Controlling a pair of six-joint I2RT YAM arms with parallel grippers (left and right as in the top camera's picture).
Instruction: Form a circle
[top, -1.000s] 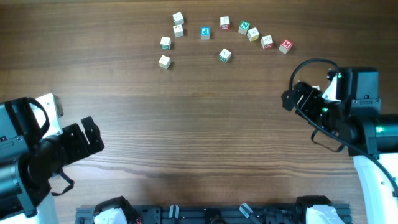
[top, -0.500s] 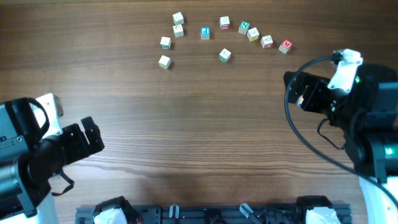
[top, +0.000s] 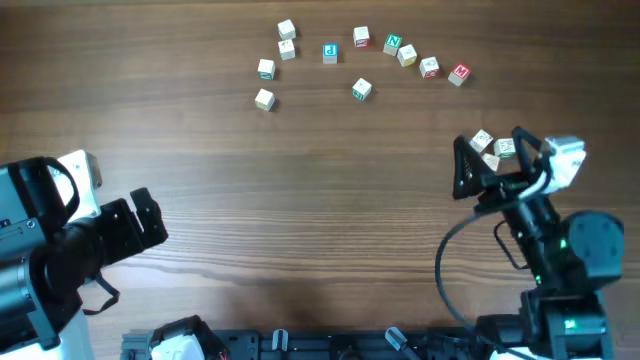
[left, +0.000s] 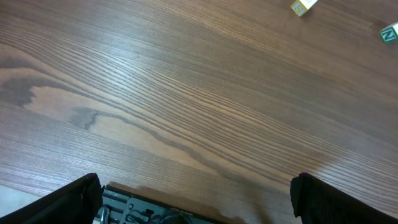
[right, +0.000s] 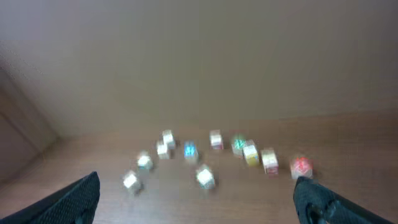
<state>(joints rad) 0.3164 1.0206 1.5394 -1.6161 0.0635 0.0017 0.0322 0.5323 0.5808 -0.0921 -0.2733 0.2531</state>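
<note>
Your right end effector (top: 488, 150) stands wide and empty. Three loose cubes (top: 506, 147) show between its fingers from above. They probably lie on the counter (top: 330, 200) beneath it, though height is hard to judge. They look light, rigid and smooth, so pinch across two flat faces. Well ahead and to its left lies the circle (top: 361, 37), only an open arc. Your left end effector (top: 150, 218), also wide, is farthest from it.

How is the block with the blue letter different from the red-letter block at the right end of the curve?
The blue-letter block sits near the top middle of the arc; the red-letter end block is last on the right. The blue-letter block lies square to the picture; the red-letter end block looks turned at a slant. Both are small pale wooden cubes on the table.
</note>
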